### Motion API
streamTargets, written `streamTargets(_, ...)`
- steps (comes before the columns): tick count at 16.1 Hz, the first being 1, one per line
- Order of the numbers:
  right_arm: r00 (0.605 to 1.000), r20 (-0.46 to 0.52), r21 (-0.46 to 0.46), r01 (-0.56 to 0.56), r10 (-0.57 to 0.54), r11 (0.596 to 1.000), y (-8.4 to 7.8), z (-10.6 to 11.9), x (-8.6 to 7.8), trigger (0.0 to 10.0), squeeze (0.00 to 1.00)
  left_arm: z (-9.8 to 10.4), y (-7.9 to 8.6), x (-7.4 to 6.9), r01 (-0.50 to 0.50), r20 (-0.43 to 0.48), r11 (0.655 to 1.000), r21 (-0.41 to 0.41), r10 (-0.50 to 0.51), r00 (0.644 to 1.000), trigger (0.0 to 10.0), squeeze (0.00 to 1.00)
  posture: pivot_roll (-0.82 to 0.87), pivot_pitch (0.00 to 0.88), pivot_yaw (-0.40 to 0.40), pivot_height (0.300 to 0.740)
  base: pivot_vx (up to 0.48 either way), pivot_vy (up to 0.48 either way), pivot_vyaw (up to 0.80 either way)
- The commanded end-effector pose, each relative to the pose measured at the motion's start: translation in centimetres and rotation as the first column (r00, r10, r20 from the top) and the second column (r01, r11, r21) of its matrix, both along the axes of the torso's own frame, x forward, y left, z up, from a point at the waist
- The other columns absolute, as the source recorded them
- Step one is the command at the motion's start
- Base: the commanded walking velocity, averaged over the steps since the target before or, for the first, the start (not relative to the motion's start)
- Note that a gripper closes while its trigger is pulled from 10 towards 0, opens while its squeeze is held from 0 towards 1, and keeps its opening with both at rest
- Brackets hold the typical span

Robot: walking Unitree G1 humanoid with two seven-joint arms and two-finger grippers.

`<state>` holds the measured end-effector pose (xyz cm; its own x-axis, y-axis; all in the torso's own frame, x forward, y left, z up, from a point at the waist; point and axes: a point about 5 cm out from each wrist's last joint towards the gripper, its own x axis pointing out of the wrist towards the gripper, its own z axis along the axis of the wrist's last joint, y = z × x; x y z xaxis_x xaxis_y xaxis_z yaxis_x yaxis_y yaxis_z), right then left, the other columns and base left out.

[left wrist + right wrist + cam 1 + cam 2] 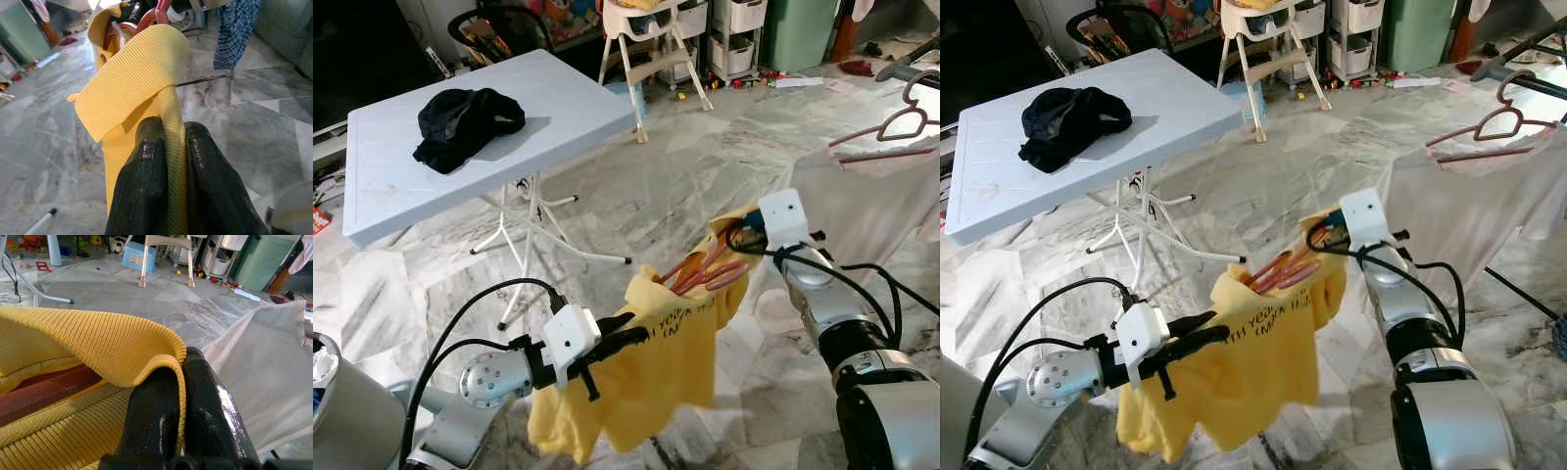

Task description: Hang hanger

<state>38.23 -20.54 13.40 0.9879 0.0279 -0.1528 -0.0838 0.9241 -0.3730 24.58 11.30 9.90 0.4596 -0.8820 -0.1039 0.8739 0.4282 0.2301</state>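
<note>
Left gripper [607, 345]: at about 7 o'clock in the head views, fingers [146, 196] pinched tight on the ribbed edge of the yellow polo shirt [646, 382].
Right gripper [182, 382]: at about 3 o'clock, clamped on the shirt's collar rib — fabric sandwiched between both fingers.
Hanger [705, 272]: reddish, several bars bunched together, lying loose inside the neck opening at centre, between the two grippers; neither gripper holds it directly.
Destination: likely the rack at 2 o'clock, where a pink hanger [891, 125] already carries a white shirt [1469, 201].
Table [382, 186]: at 10 o'clock, with a dark garment [465, 122] — well apart.
Risk: the hanger rests only in cloth; tilting the shirt could let it slide out onto the marble floor [705, 166].
Risk: uneven pull could slip the thin rib from either pinch.
</note>
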Motion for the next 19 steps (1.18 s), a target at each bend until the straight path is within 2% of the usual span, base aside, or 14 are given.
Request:
streamTargets(1,0.989,0.064,-0.028,0.137,-0.135,0.990,-3.8,2.5,0.3,0.0,0.00,0.3,0.7,-1.2,0.094,0.000,0.995,0.024,-0.094,0.996,0.0,0.00,-0.08,0.046,0.145,0.740,0.000,0.000,0.00)
streamTargets(5,0.983,0.083,-0.048,0.166,-0.161,0.985,-5.2,3.3,0.2,0.0,0.00,0.1,1.0,-1.6,0.115,-0.049,0.993,0.026,-0.114,0.992,0.0,0.00,-0.08,0.046,0.143,0.740,0.000,0.000,0.00)
streamTargets(8,0.985,0.075,-0.070,0.161,-0.156,0.985,-6.2,2.9,-0.4,0.0,0.00,0.4,1.5,-1.5,0.094,-0.054,0.995,0.021,-0.093,0.994,0.0,0.00,-0.07,0.048,0.136,0.740,0.000,0.000,0.00)
streamTargets(10,0.986,0.075,-0.068,0.154,-0.149,0.986,-7.3,2.4,-1.1,0.0,0.00,0.5,2.2,-0.5,0.037,-0.001,0.996,0.087,-0.037,0.999,0.0,0.00,-0.07,0.048,0.137,0.740,0.000,0.000,0.00)
streamTargets(11,0.986,0.092,-0.067,0.146,-0.139,0.987,-7.3,2.6,-1.2,0.0,0.00,0.4,2.4,-0.1,-0.003,0.027,0.993,0.117,-0.001,1.000,0.0,0.00,-0.07,0.048,0.138,0.740,0.000,0.000,0.00)
streamTargets(13,0.982,0.154,-0.060,0.123,-0.113,0.991,-6.8,2.8,-1.6,0.0,0.00,0.7,2.8,1.4,-0.128,0.068,0.989,0.071,0.123,0.990,0.0,0.00,-0.08,0.049,0.139,0.740,0.000,0.000,0.00)
streamTargets(14,0.981,0.165,-0.063,0.111,-0.099,0.992,-6.5,2.4,-2.0,0.0,0.00,1.0,2.6,1.5,-0.127,0.059,0.991,0.045,0.124,0.991,0.0,0.00,-0.09,0.052,0.139,0.740,0.000,0.000,0.00)
streamTargets(17,0.979,0.166,-0.019,0.122,-0.118,0.992,-5.9,0.8,-3.5,0.0,0.00,1.2,2.3,1.9,-0.133,0.072,0.990,0.044,0.129,0.989,0.0,0.00,-0.10,0.055,0.147,0.740,0.000,0.000,0.00)
streamTargets(19,0.982,0.127,0.064,0.129,-0.136,0.990,-5.4,-0.2,-4.6,0.0,0.00,1.2,2.0,2.0,-0.111,0.068,0.993,0.043,0.108,0.992,0.0,0.00,-0.10,0.057,0.151,0.740,0.000,0.000,0.00)
